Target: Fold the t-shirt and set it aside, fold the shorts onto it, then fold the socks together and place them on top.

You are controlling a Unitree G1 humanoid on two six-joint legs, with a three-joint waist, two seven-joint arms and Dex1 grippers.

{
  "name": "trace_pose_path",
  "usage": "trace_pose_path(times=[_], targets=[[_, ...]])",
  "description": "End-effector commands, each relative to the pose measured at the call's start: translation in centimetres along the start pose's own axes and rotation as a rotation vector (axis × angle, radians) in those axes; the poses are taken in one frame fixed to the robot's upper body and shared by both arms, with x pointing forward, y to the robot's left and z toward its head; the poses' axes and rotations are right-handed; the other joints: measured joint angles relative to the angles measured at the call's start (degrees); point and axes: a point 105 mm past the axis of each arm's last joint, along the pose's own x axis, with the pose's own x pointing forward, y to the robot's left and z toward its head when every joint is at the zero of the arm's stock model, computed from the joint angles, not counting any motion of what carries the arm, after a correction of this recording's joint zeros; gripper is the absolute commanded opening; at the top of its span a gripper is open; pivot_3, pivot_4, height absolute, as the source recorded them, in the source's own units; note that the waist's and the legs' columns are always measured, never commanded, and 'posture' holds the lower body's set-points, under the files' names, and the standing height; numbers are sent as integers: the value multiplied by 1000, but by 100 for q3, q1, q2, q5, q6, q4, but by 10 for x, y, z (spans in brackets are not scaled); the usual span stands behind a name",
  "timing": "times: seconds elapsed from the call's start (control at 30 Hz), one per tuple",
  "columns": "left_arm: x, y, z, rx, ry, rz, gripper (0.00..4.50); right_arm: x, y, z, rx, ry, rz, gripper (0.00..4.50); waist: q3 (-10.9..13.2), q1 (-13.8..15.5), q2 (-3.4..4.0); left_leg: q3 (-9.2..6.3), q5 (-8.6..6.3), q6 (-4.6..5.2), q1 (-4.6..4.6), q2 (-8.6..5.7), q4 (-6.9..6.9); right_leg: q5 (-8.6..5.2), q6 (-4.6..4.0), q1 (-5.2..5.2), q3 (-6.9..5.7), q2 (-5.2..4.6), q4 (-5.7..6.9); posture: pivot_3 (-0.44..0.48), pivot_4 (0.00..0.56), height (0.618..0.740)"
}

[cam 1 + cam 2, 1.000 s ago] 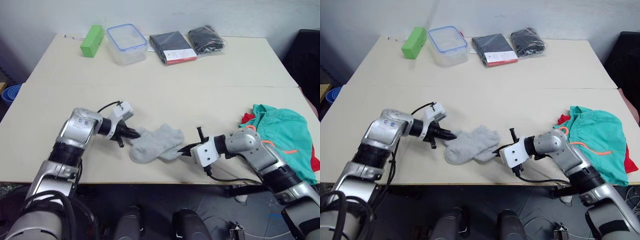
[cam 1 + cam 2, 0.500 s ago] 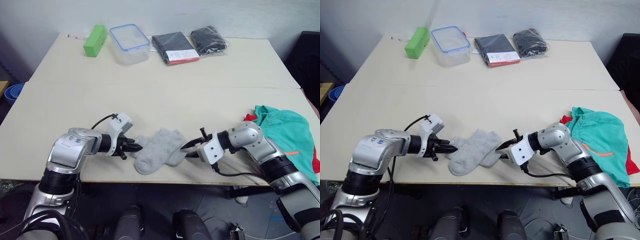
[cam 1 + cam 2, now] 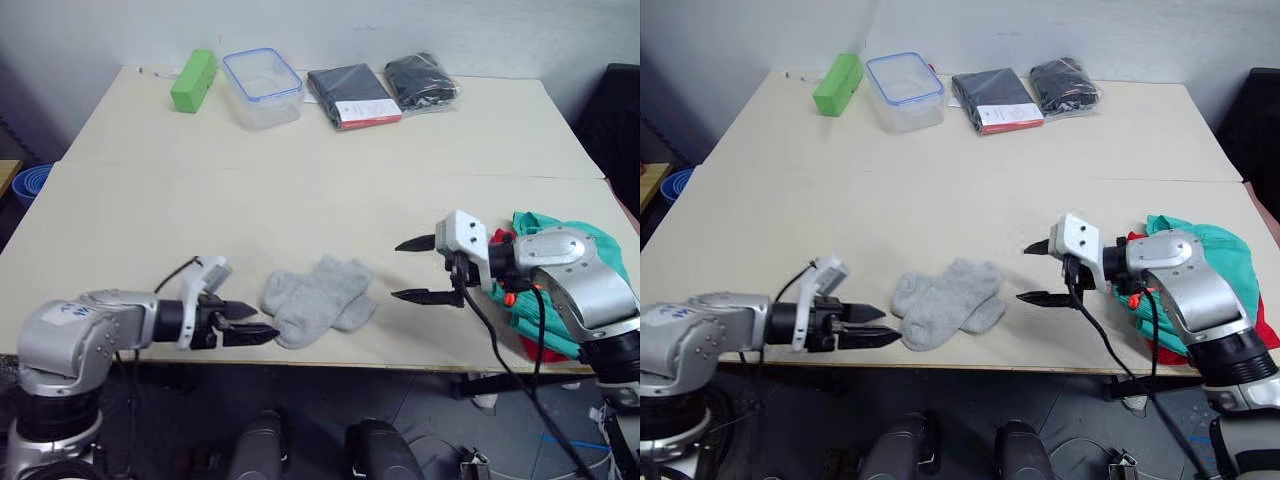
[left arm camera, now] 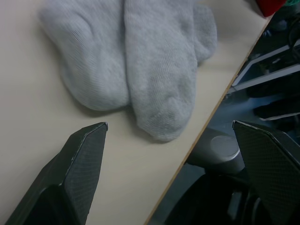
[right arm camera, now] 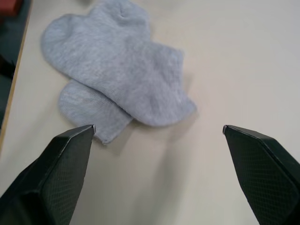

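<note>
The light grey socks (image 3: 316, 299) lie flat near the table's front edge, one overlapping the other, touched by neither gripper. My left gripper (image 3: 262, 322) is just left of them at the table edge, open and holding nothing. To their right, raised off the table, my right gripper (image 3: 395, 270) hangs open and holding nothing. In the left wrist view the socks (image 4: 140, 61) lie beyond the spread fingers (image 4: 84, 159). The right wrist view has the socks (image 5: 117, 79) ahead of its wide-apart fingers (image 5: 61, 159). The teal shorts (image 3: 1210, 243) lie heaped on the red t-shirt (image 3: 545, 350) at the table's right edge.
Along the far edge stand a green block (image 3: 193, 80), a clear container with a blue rim (image 3: 262, 85) and two black packaged clothes (image 3: 352, 95). A blue bin (image 3: 22, 185) sits off the table's left side. A seam crosses the table (image 3: 300, 190) midway.
Both grippers have opened, let go of the socks and drawn back, the left toward the table edge, the right up and rightward. The socks stay on the table.
</note>
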Motion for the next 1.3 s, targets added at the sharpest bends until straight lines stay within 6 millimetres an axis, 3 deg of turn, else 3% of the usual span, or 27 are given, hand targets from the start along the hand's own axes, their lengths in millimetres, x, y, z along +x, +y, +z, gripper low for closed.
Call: trace_pose_path(times=[0.03, 0.2, 0.33, 0.5, 0.73, 0.8, 0.93, 1.07, 1.2, 1.3], targets=[[11, -1, -7, 34, 2, 36, 4477, 7, 0, 3, 235, 24, -9, 4500, -1, -5, 1, 0, 0, 0, 0, -2, -1, 0, 0, -1, 1, -1, 0, 0, 150, 740], [29, -1, -14, 13, -34, 43, 4477, 35, -6, 7, 572, 27, -40, 4500, -11, 8, 19, 3, 0, 0, 6, -2, -4, 0, 0, 1, 2, -1, 1, 0, 150, 740], [39, -7, -14, -10, -52, 12, 3587, 51, -6, 11, 734, 20, -24, 4500, -12, 120, 20, 2, 0, 8, 1, -15, -1, 2, 3, 0, -1, -10, 3, 0, 150, 740], [45, -9, -20, -33, -53, 3, 2042, 61, -3, 6, 774, 54, -35, 2894, -13, 127, 20, 10, -10, 11, 0, -18, -3, 3, 5, -2, 3, -11, -1, 0, 150, 740], [47, -12, -19, -47, -72, -16, 1, 60, -5, 14, 800, 17, -33, 518, -13, 108, 20, 17, -10, 4, 0, -9, -13, 3, 5, -12, 8, 0, -2, 0, 150, 740], [48, -14, -18, -46, -76, -34, 0, 57, -5, 16, 802, 4, -32, 76, -13, 104, 20, 18, -10, 4, -1, -10, -16, 3, 5, -13, 9, 0, -5, 0, 150, 740], [40, -24, -9, -5, -86, -87, 0, 44, -3, 33, 796, -68, -13, 76, -12, 104, 20, 20, -10, 3, -3, -10, -25, 3, 5, -17, 10, 0, -10, 0, 150, 740], [14, -33, 11, 83, -65, -145, 0, 25, 4, 51, 763, -154, -2, 76, -11, 105, 19, 18, -4, -6, -10, -8, -37, 2, 2, -28, 9, 5, -10, 0, 150, 740], [-7, -30, 25, 181, 16, -148, 0, 17, 19, 45, 702, -171, -27, 76, -11, 104, 18, 19, 1, -14, -4, -10, -60, 0, -2, -28, 10, 8, -21, 0, 150, 740], [-15, -12, 32, 287, 102, -126, 0, 18, 43, 29, 644, -123, -58, 76, -10, 110, 18, 27, 1, -15, -2, -14, -86, 0, -2, -34, 15, 8, -36, 0, 150, 740]])
